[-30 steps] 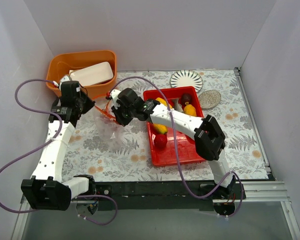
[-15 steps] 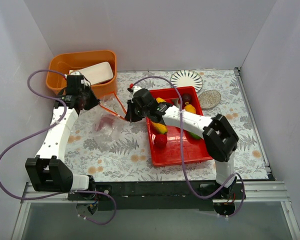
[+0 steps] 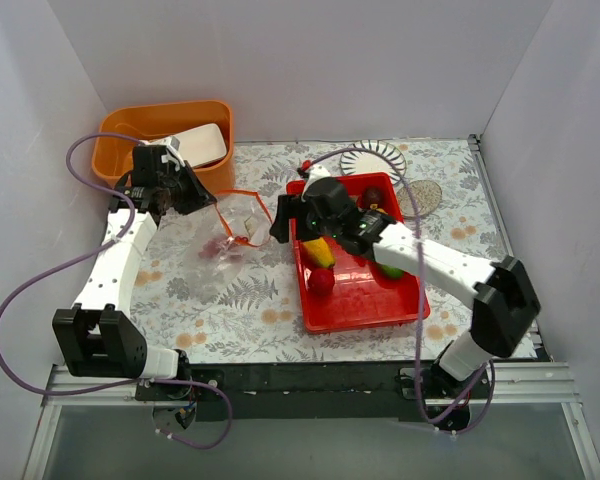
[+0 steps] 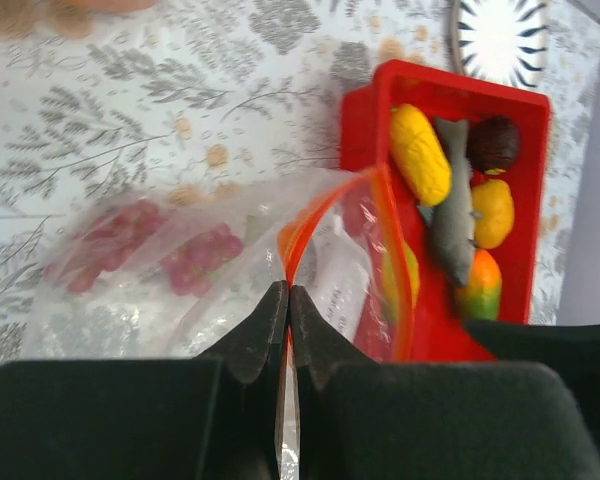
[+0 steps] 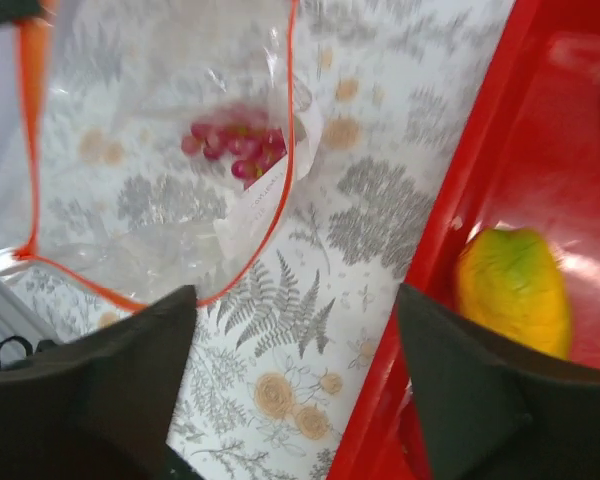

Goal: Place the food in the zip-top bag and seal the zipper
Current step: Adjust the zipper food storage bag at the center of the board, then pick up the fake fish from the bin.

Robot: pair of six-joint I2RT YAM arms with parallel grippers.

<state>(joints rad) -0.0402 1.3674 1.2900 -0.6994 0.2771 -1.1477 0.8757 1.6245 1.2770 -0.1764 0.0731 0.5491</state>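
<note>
The clear zip-top bag (image 3: 230,235) lies on the flowered cloth left of the red tray (image 3: 365,305), its mouth open. Purple grapes (image 4: 195,260) sit inside it. My left gripper (image 4: 287,290) is shut on the bag's edge at the orange-red zipper (image 4: 380,200) and holds it raised. My right gripper (image 5: 295,295) hangs open and holds nothing, over the cloth between the bag (image 5: 160,150) and the tray's left rim (image 5: 480,180). In the tray lie corn (image 4: 418,152), a grey fish (image 4: 450,215), a dark plum (image 4: 493,143), mangoes (image 4: 492,210) and a red apple (image 3: 322,281).
An orange basin (image 3: 115,135) with a white box in it stands at the back left, just behind my left gripper. A striped plate (image 3: 380,152) and a speckled disc (image 3: 423,200) lie behind the tray. White walls close in the left, back and right sides.
My right gripper has let go of the bag's mouth, opened wide and drawn right toward the tray. My left gripper has moved right with the bag's edge still in it.
</note>
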